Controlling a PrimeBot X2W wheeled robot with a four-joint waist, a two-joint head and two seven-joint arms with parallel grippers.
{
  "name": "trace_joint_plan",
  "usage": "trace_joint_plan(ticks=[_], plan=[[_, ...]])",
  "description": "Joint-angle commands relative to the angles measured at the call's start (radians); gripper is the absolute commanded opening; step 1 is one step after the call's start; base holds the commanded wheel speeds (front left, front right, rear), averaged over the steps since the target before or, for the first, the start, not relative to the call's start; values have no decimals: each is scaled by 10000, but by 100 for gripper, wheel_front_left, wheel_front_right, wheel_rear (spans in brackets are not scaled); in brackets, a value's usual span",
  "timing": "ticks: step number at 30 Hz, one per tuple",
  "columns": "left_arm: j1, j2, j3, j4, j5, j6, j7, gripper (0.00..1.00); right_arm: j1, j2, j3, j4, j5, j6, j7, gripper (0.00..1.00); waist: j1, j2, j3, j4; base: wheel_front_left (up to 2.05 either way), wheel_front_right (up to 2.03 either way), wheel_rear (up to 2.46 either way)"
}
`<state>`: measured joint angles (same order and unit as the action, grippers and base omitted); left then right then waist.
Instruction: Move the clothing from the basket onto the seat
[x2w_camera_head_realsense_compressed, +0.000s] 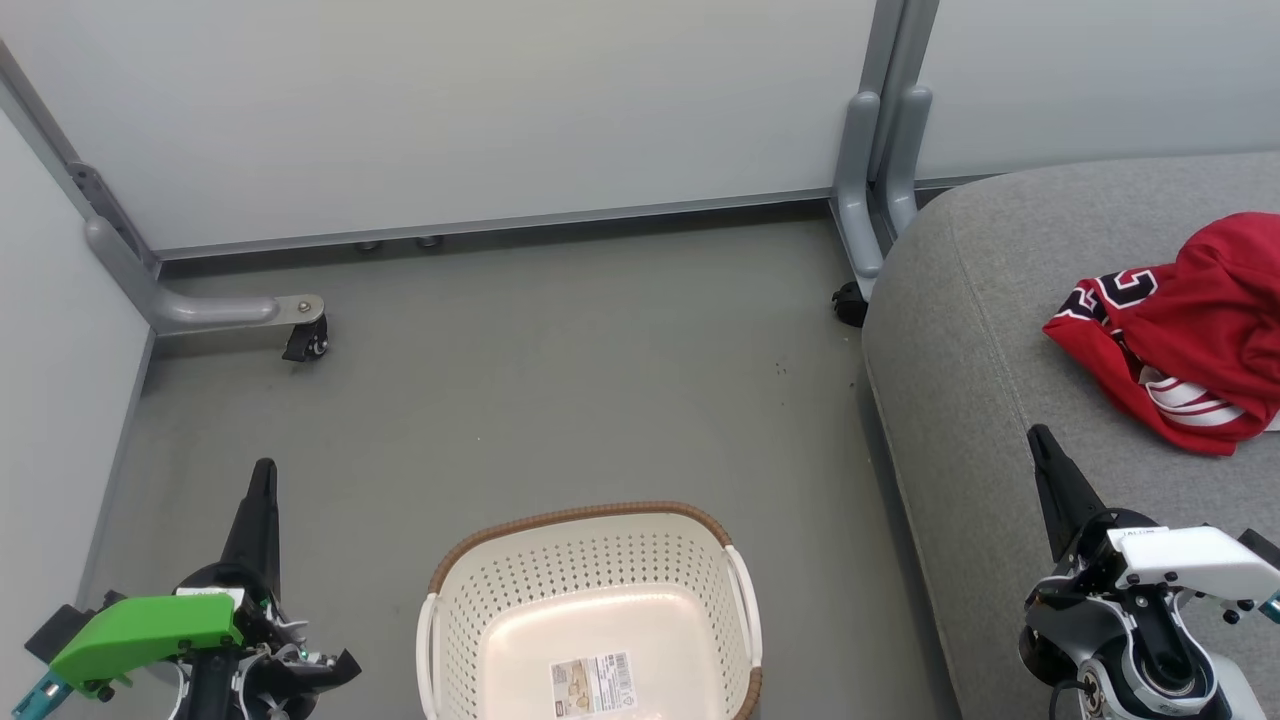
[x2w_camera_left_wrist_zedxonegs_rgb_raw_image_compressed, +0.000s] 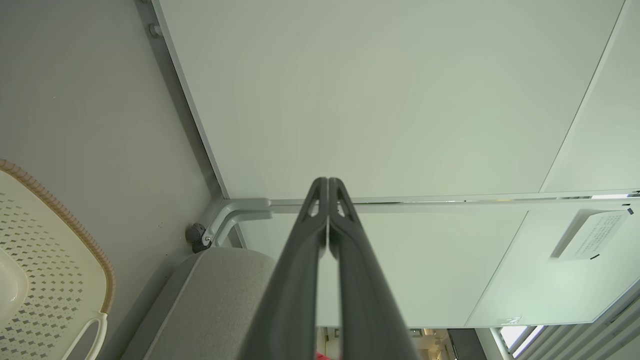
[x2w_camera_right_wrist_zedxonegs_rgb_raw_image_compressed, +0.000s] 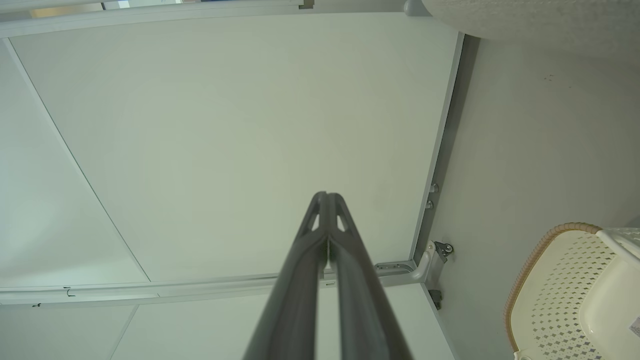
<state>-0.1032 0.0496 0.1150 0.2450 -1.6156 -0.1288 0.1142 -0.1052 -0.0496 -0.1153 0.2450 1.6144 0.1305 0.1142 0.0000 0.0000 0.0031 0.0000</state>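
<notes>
Red clothing (x2w_camera_head_realsense_compressed: 1190, 340) with white trim and black-and-white lettering lies crumpled on the grey seat (x2w_camera_head_realsense_compressed: 1000, 400) at the right. The cream basket (x2w_camera_head_realsense_compressed: 590, 610) with a brown rim stands on the floor at bottom centre, holding nothing but a paper label (x2w_camera_head_realsense_compressed: 592, 685). My left gripper (x2w_camera_head_realsense_compressed: 264, 475) is shut at lower left, left of the basket, fingers pointing up. My right gripper (x2w_camera_head_realsense_compressed: 1038, 440) is shut at lower right, over the seat's front part, below the clothing. In the wrist views the left gripper (x2w_camera_left_wrist_zedxonegs_rgb_raw_image_compressed: 327, 181) and right gripper (x2w_camera_right_wrist_zedxonegs_rgb_raw_image_compressed: 326, 196) show their fingers pressed together with nothing between them.
White partition panels (x2w_camera_head_realsense_compressed: 500, 110) stand behind and to the left, on grey feet with castors (x2w_camera_head_realsense_compressed: 305, 340) (x2w_camera_head_realsense_compressed: 850, 300). Grey floor (x2w_camera_head_realsense_compressed: 560, 380) lies between the basket and the panels. The basket (x2w_camera_left_wrist_zedxonegs_rgb_raw_image_compressed: 45, 260) (x2w_camera_right_wrist_zedxonegs_rgb_raw_image_compressed: 575, 290) edges into both wrist views.
</notes>
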Motion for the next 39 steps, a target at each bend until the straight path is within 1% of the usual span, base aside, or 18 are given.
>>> trace_joint_plan(ticks=[1,39], plan=[[-125,19,18,7,64,-53,39,0,-67,-8,-18,17,-48,4,37,0,0,0,0,0,0,0,0],[-124,20,11,10,58,-53,32,0,-67,-9,-18,17,-49,4,38,0,0,0,0,0,0,0,0]])
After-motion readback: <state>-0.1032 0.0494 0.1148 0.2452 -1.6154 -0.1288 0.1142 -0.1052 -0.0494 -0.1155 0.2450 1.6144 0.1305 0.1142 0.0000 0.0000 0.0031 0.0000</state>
